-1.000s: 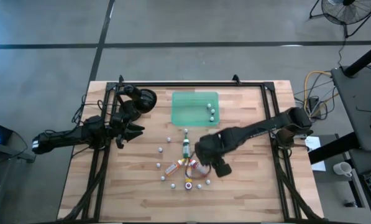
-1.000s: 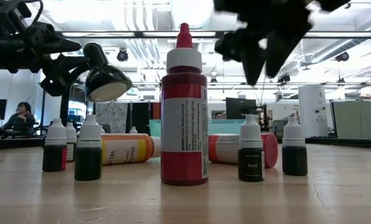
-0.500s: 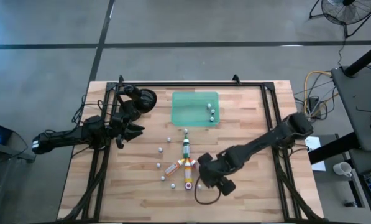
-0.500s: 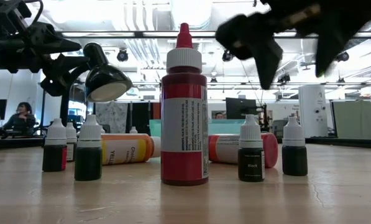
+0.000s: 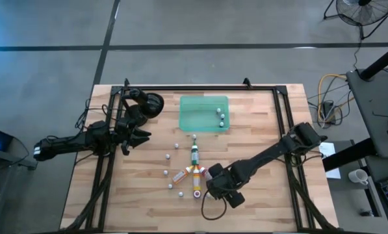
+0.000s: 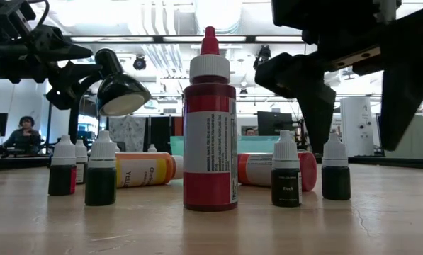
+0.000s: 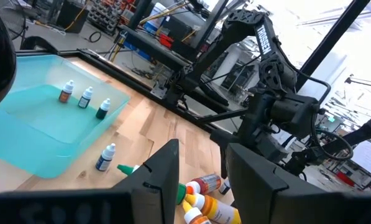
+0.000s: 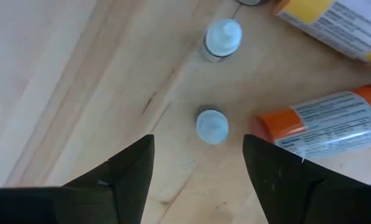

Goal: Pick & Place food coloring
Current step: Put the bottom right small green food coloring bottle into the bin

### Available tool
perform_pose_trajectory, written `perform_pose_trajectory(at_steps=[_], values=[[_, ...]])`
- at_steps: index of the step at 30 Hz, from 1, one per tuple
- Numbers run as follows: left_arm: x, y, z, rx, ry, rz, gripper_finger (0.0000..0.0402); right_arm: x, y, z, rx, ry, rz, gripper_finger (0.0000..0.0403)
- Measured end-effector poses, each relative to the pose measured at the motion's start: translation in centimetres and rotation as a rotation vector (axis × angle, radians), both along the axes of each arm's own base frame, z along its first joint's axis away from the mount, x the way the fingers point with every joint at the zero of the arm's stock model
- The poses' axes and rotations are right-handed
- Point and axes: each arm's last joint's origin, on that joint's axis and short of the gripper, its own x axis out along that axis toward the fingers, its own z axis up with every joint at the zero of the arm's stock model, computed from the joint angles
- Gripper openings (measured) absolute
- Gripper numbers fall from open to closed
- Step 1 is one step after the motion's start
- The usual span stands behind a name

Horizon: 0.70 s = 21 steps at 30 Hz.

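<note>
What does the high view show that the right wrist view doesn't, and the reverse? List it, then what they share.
Only the high view: the green tray holding small bottles, and the left gripper waiting open at the table's left side.
Only the right wrist view: the right gripper open, with an upright white-capped small bottle ahead of its gap.
Both: the wooden table and the orange bottle lying on it.

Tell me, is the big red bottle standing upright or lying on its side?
Upright. In the low view the big red bottle stands on its base on the table, red tip pointing up, while orange bottles behind it lie flat.
</note>
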Motion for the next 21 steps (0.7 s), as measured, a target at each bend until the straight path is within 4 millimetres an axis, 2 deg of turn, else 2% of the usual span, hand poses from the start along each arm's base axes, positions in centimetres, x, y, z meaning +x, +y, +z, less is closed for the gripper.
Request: perform_pose_trajectory(at_steps=[6,14,21], values=[[0.0,0.0,0.0,0.0,0.0,0.0,0.0106,0.3,0.2,-0.3,0.011,-0.014,0.002,0.0229],[0.0,0.0,0.0,0.0,0.0,0.001,0.0106,0.8,0.5,-1.8,0.006,0.0,-0.016,0.0214],[0.0,0.0,0.0,0.0,0.0,0.001,0.0106,0.6,0.3,-1.8,0.002,0.021,-0.057,0.0195]])
